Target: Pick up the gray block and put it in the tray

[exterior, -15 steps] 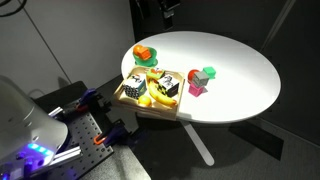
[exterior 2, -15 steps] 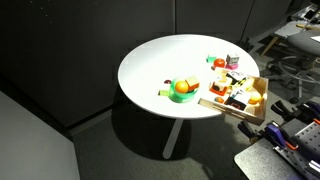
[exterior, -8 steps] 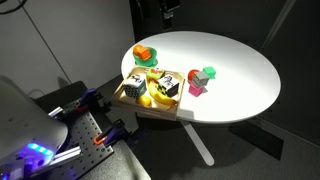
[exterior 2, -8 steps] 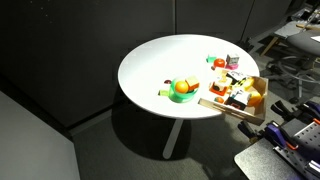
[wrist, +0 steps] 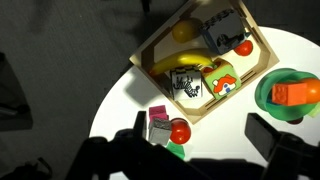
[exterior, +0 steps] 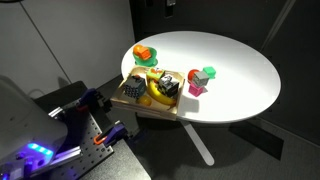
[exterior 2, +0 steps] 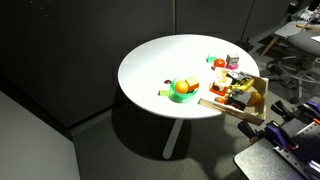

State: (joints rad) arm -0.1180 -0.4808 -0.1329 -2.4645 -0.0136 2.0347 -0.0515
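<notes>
Round white table [exterior: 240, 80] carries everything. The wooden tray [wrist: 152, 80] sits at the table edge, already crowded w/ a banana [wrist: 185, 62] and some printed cubes, so free room inside looks tight. Green bowl [wrist: 290, 95] w/ an orange piece in it lies at approx. 4 o'clock from the tray in the wrist view, apart from it. The gripper [wrist: 195, 150] shows in the wrist view only as two dark fingers along the bottom edge, jaws spread wide w/ nothing between them; it hangs high above the table, well clear of every object. The gray block [wrist: 157, 117] is on top of the pink block outside the tray, at about 9 o'clock from the tray's lower corner in the wrist view. In an exterior view the gray block [exterior: 197, 75] sits at roughly 3 o'clock from the tray, near it but not touching. It is packed in a tight cluster: pink block [wrist: 160, 131] touching it, green block [exterior: 209, 72] just beside, a small red ball [wrist: 179, 131] next to the pink one. Progress, as I judge it: nothing done yet, i.e. block not grasped, not lifted, not in the tray. Left to do: come down over the cluster, close on the gray one w/o nudging its neighbours, lift, carry to the tray, release in a free spot.
</notes>
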